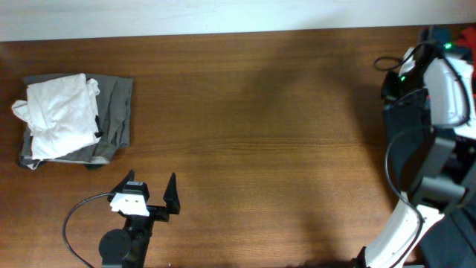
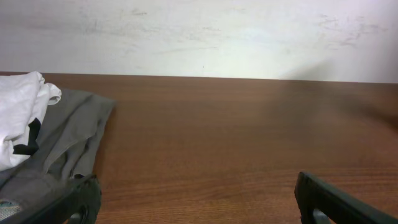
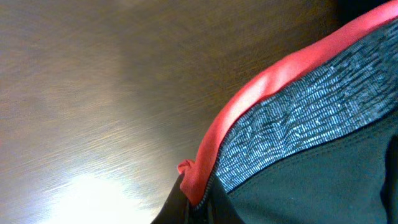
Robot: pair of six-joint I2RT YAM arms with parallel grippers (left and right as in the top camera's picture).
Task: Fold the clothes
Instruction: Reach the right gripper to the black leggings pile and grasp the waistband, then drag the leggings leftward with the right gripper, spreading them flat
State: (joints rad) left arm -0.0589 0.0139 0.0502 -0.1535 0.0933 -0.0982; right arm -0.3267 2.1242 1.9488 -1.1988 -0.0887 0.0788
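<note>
— Where are the clothes?
— We find a white garment [image 1: 58, 113] bunched on a grey one [image 1: 117, 112], far left on the tabletop [image 1: 260, 134]. Red-trimmed fabric [image 3: 298, 124] lies at the right.
— And the grippers?
— The left gripper [image 1: 151, 179] is released, empty, near the pile. The right gripper [image 1: 425, 46] is closed on the red-trimmed fabric.

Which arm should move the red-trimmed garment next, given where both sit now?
Right. The red-trimmed garment fills the right wrist view, so the right arm, at the right edge of the table, already holds it. The left gripper sits open on the far side, beside the pile.
</note>
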